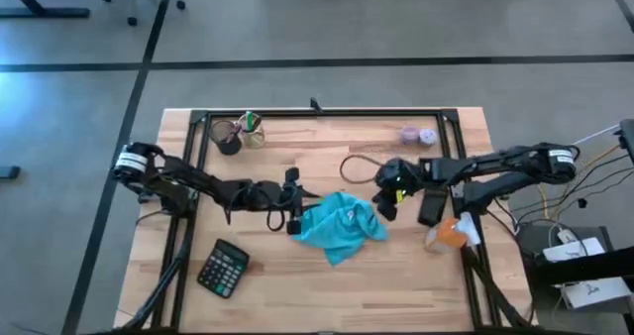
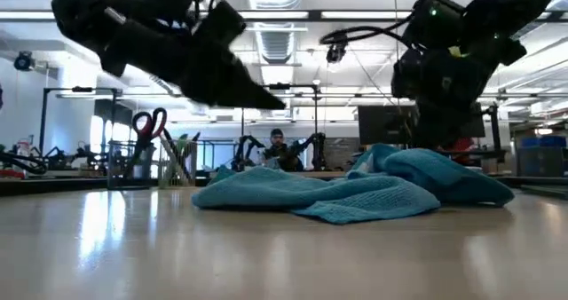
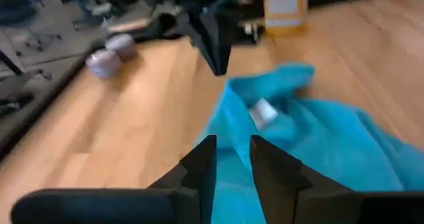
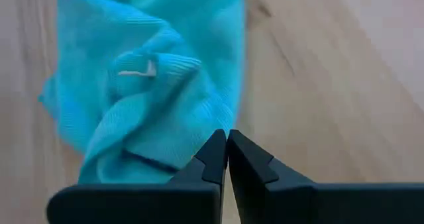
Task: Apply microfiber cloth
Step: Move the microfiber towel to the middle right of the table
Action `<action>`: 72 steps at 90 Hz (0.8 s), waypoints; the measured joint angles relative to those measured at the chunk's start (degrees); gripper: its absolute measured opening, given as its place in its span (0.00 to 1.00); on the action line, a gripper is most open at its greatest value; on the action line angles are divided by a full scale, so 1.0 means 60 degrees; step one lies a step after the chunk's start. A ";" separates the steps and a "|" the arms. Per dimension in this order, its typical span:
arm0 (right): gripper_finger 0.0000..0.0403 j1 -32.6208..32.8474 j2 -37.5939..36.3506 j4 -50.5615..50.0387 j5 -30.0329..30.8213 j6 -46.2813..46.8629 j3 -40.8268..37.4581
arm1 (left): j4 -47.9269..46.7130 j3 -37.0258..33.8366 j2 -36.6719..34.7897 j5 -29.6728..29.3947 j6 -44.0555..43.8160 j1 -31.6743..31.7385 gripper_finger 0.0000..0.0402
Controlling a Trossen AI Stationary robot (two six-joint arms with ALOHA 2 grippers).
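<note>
- I see the microfiber cloth [image 1: 343, 226] lying crumpled on the wooden table, near its middle.
- It is turquoise-blue, soft, with irregular folds and a finely ribbed weave.
- A small white tag [image 4: 139, 69] shows on its upper folds.
- From table height I see it rise in a low rumpled mound [image 2: 373, 192], higher on one side.

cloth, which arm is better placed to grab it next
Left, probably. The left pincer is slightly open with the cloth edge well below its tips. The right pincer is shut, beside the cloth's other edge.
</note>
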 joint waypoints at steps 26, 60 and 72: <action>0.00 0.0858 0.2557 0.3433 -0.0322 -0.0623 0.0175 | -0.0351 0.0450 0.1500 0.0673 -0.1523 -0.0391 0.15; 0.00 0.2402 0.3067 0.2579 -0.0353 -0.0162 0.0663 | -0.1422 0.2948 0.3918 0.0673 -0.1493 -0.0861 0.15; 0.00 0.2414 0.2240 -0.0110 -0.0436 -0.0021 0.0798 | -0.1508 0.4435 0.4889 0.2149 -0.0492 -0.0690 0.15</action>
